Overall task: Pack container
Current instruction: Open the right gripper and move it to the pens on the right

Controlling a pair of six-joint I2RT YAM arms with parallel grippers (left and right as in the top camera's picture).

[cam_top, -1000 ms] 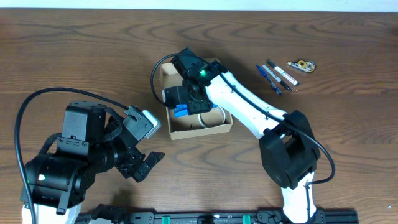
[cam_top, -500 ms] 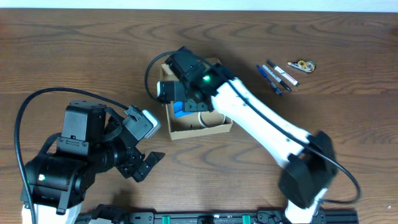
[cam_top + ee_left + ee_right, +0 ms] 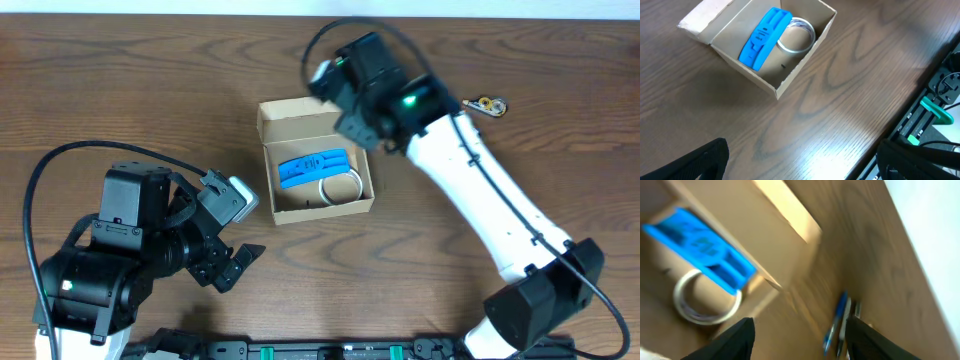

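Note:
The container (image 3: 270, 113), a tan cardboard box with its flap open, sits at the table's middle. It holds a blue flat packet (image 3: 314, 166) and a clear tape ring (image 3: 341, 186). My right gripper (image 3: 352, 122) is open and empty, above the box's far right corner. In the right wrist view, the gripper (image 3: 800, 345) has the packet (image 3: 700, 247), the ring (image 3: 705, 297) and the box flap (image 3: 785, 205) on its left, and blurred pens (image 3: 837, 322) lie just ahead. My left gripper (image 3: 235, 262) is open and empty, left of and nearer than the box (image 3: 790, 82).
A small tape dispenser (image 3: 487, 104) lies at the far right, past my right arm, which covers the pens in the overhead view. The left wrist view shows the table's near edge with a rail and a green clamp (image 3: 935, 112) beyond it.
My right gripper has risen out of the box and swung right toward the pens. The blue packet now lies uncovered in the box. The left arm has not moved.

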